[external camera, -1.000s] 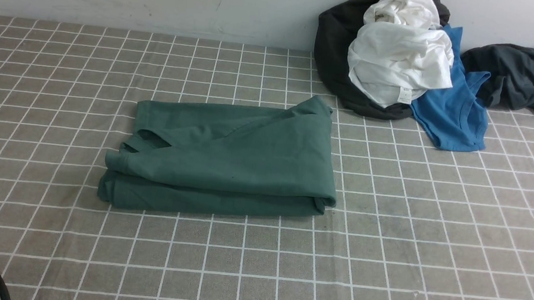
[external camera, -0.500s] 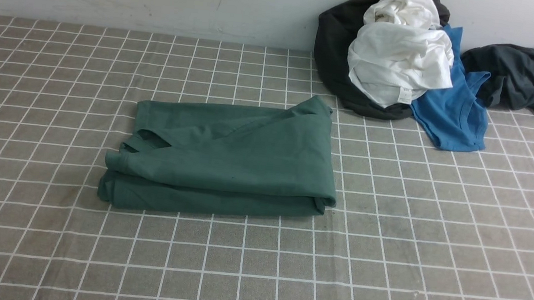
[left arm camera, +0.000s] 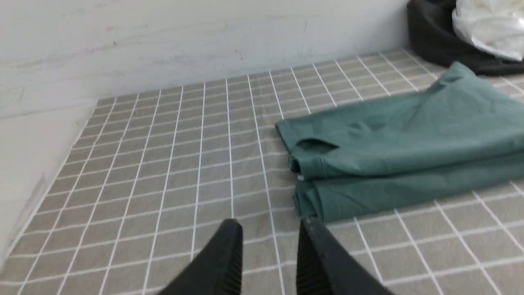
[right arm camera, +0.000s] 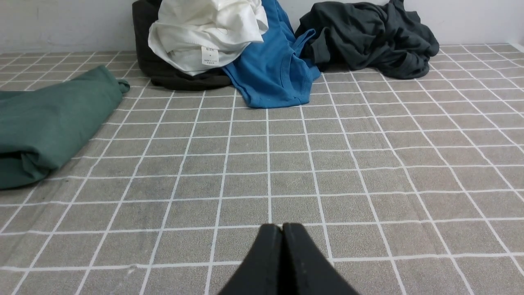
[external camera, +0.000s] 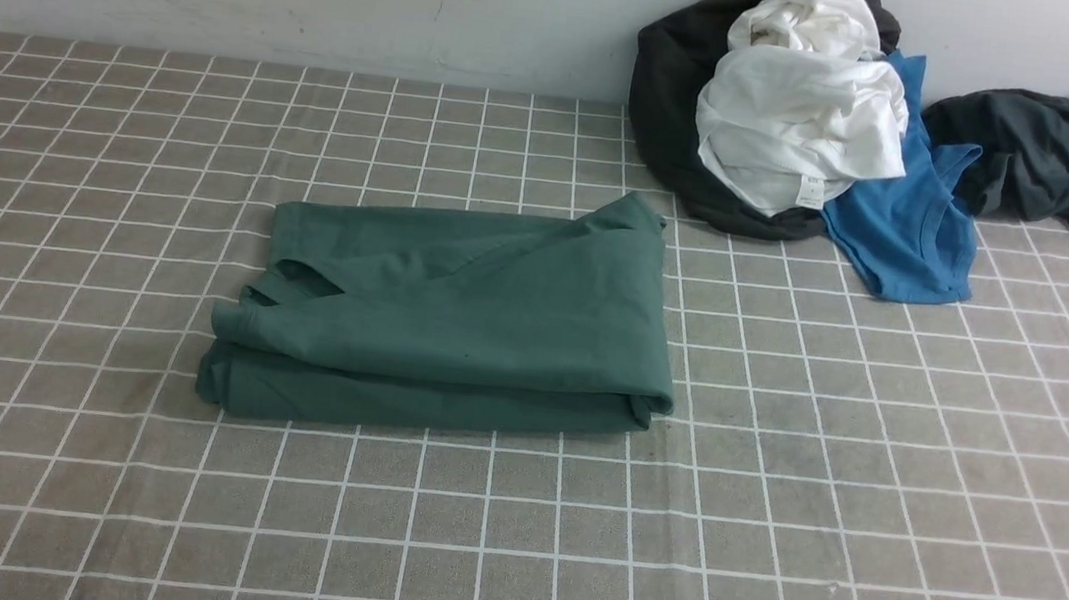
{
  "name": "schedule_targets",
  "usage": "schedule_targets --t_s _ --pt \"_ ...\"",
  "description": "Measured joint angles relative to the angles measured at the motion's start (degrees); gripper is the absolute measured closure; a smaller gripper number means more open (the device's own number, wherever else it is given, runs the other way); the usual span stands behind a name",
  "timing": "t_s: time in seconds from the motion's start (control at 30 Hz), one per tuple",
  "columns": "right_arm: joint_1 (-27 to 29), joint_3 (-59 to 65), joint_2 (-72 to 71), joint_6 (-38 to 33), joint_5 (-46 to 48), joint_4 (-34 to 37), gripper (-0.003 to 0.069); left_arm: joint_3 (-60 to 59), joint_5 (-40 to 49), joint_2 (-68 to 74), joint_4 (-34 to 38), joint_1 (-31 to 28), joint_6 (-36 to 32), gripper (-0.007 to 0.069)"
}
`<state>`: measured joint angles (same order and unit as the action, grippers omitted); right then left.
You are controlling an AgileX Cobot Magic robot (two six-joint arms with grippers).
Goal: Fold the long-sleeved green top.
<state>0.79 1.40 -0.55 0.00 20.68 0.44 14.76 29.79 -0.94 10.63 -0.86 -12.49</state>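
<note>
We see the green top (external camera: 447, 320) lying as a folded packet on the checked tablecloth (external camera: 770, 528), a little to our left of the middle, with its long axis running from left to right. The pile of other clothes (external camera: 808, 110) sits close behind it, to the right, by the wall. Our left gripper (left arm camera: 268, 229) has its fingers apart with nothing between them; the near left corner of the top lies just ahead of it, slightly toward the right. Our right gripper (right arm camera: 282, 235) has its fingers pressed together, empty, and the top lies further off on its left. We judge the left arm is nearer, and that the folding looks nearly finished.
</note>
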Motion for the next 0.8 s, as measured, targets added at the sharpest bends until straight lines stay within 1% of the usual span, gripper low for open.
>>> schedule_targets --t_s 0.03,0.1,0.13,0.2,0.23,0.3,0.33,0.4,0.47,0.7,0.8 --pt "0.0 0.0 0.0 0.0 0.0 0.0 0.0673 -1.3 -2.4 0.0 1.1 0.0 0.0 0.0473" --pt "0.0 0.0 0.0 0.0 0.0 0.0 0.0673 -5.6 -10.1 0.0 3.6 0.0 -0.1 0.0535" --pt "0.0 0.0 0.0 0.0 0.0 0.0 0.0673 -8.8 -13.5 0.0 4.7 0.0 -0.4 0.0578" --pt "0.0 0.0 0.0 0.0 0.0 0.0 0.0673 -13.6 -18.3 0.0 5.4 0.0 -1.6 0.0613" --pt "0.0 0.0 0.0 0.0 0.0 0.0 0.0673 -14.3 -18.7 0.0 5.4 0.0 -2.1 0.0616" --pt "0.0 0.0 0.0 0.0 0.0 0.0 0.0673 -16.2 -16.9 0.0 4.9 0.0 -5.6 0.0632" --pt "0.0 0.0 0.0 0.0 0.0 0.0 0.0673 -16.2 -16.6 0.0 4.7 0.0 -6.2 0.0632" --pt "0.0 0.0 0.0 0.0 0.0 0.0 0.0673 -16.3 -13.1 0.0 3.9 0.0 -8.3 0.0632" --pt "0.0 0.0 0.0 0.0 0.0 0.0 0.0673 -16.3 -9.9 0.0 3.9 0.0 -9.0 0.0632" --pt "0.0 0.0 0.0 0.0 0.0 0.0 0.0673 -16.2 -8.9 0.0 3.9 0.0 -8.8 0.0632" --pt "0.0 0.0 0.0 0.0 0.0 0.0 0.0673 -16.2 -8.9 0.0 2.1 0.0 -6.1 0.0632"
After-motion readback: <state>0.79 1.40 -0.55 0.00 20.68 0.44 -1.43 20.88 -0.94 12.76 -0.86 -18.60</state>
